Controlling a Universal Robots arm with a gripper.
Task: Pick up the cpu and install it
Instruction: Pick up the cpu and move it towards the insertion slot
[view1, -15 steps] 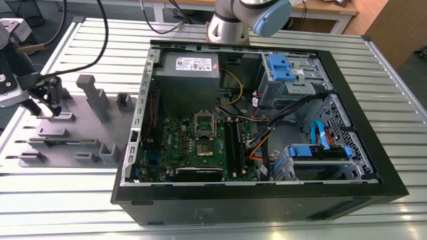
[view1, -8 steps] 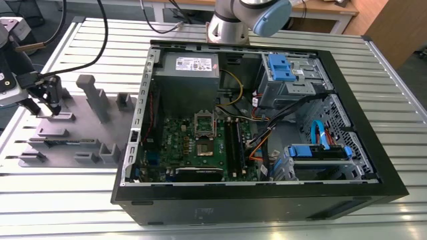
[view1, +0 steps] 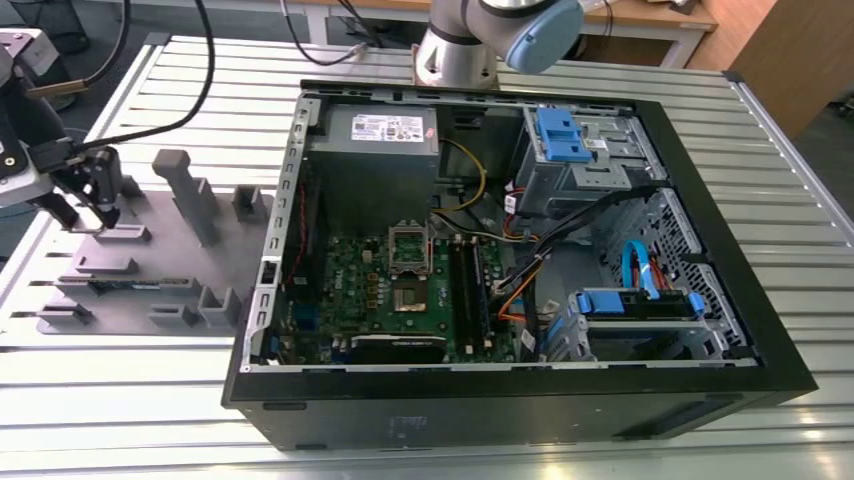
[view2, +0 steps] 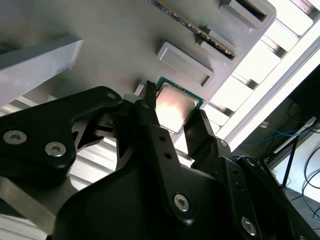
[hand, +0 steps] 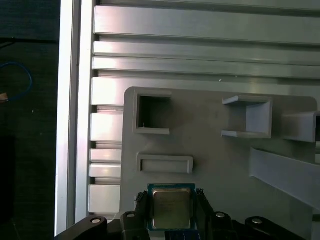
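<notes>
The cpu (hand: 171, 209) is a small square chip with a shiny silver top and a thin teal rim. It sits between my two black fingertips, low over the grey fixture plate (hand: 220, 160). In the second wrist view the cpu (view2: 176, 104) catches the light, and a finger (view2: 148, 107) presses on each side of it. My gripper (view1: 96, 220) hangs at the exterior view's left, over the fixture plate (view1: 160, 250), shut on the chip. The green motherboard (view1: 387, 300) lies inside the open computer case, its socket (view1: 411, 293) uncovered with the metal frame (view1: 407, 243) hinged up.
Grey fixture blocks and pockets (hand: 165, 164) rise from the plate around the chip, with a tall post (view1: 187, 195) close to my gripper. The black case wall (view1: 280, 230) stands between plate and motherboard. Cables, drive bays (view1: 574, 150) and a power supply (view1: 380, 140) crowd the case.
</notes>
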